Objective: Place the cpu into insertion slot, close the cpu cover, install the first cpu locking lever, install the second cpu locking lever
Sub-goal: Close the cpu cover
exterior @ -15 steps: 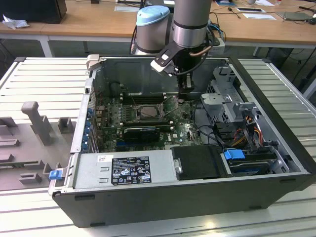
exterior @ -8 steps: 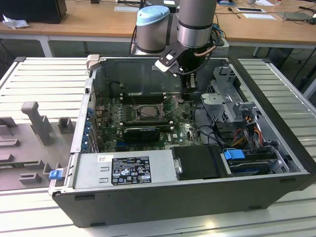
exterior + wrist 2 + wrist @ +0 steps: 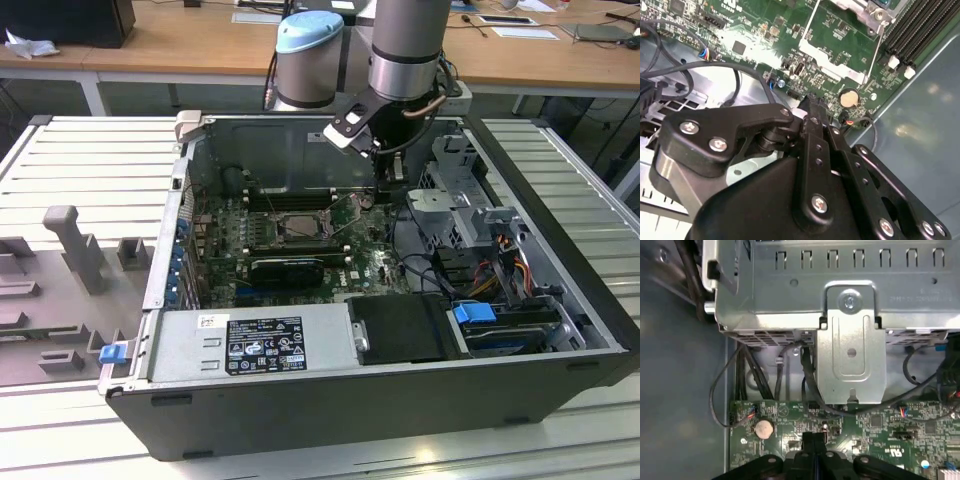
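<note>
Cpu cover (image 3: 832,65), a thin silver frame, stands swung up off the insertion slot (image 3: 297,226). In the second wrist view green circuit board shows through its cut-out centre, so it is not yet closed. The slot is a dark square with a grey metal rim, and it sits near the middle of the motherboard (image 3: 372,268) inside the open computer case (image 3: 350,425). The long black memory slots (image 3: 290,198) lie just behind it and a long black card (image 3: 290,266) just in front. Whether the cpu lies in the slot I cannot tell. The gripper (image 3: 388,176) reaches down into the case to the exterior view's right of the slot, apart from it and beside the raised cover. Its jaws are drawn narrow, the two black fingertips (image 3: 808,439) pressed close with nothing to be seen between them. In both wrist views the gripper (image 3: 807,106) hangs over the board close to the round coin battery (image 3: 764,428), and I cannot tell if it touches the board. Thin black cables (image 3: 720,390) loop past the battery towards a grey metal drive bracket (image 3: 850,357). The case lies on its side on a ribbed metal tabletop (image 3: 80,160), with its labelled power supply (image 3: 250,345) along the near edge.
</note>
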